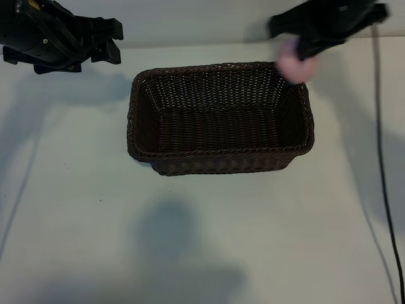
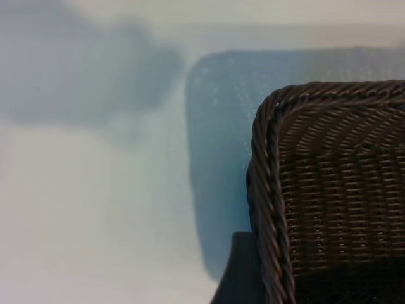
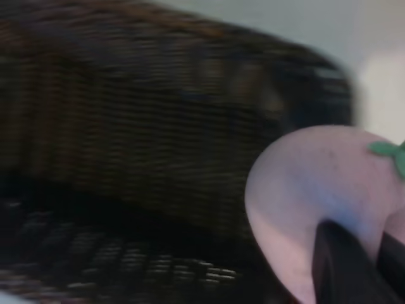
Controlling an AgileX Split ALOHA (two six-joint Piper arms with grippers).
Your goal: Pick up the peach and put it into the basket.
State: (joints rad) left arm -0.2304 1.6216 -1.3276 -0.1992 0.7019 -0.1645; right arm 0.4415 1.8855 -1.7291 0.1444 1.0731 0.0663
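The pale-pink peach (image 1: 294,63) hangs in the air over the far right corner of the dark-brown wicker basket (image 1: 221,154), with my right gripper (image 1: 305,49) shut on it from above. In the right wrist view the peach (image 3: 304,183) shows a small green leaf, one dark finger (image 3: 342,266) presses on it, and the basket's inside (image 3: 126,126) lies below. My left gripper (image 1: 112,41) is parked at the far left, open and holding nothing. The left wrist view shows a corner of the basket's braided rim (image 2: 266,190).
The basket stands in the middle of a white table (image 1: 202,240) and has nothing in it. A black cable (image 1: 383,177) runs down the table's right side. Bare table surface lies in front of and to the left of the basket.
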